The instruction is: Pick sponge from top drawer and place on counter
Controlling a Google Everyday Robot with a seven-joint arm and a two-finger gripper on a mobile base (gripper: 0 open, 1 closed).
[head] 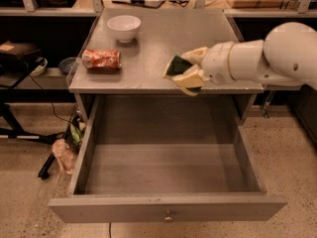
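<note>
My gripper [185,69] reaches in from the right on a white arm and is shut on the sponge [176,66], dark green top with a yellow layer. It holds the sponge just above the front part of the grey counter [163,38], near its front edge. The top drawer [163,182] is pulled fully open below, its inside bare, with a small round knob [169,215] on the front panel.
A crushed red can [101,59] lies on the counter's left front. A white bowl [124,27] stands at the back left. A dark shelf with cables runs behind; a stand and clutter sit on the floor at left.
</note>
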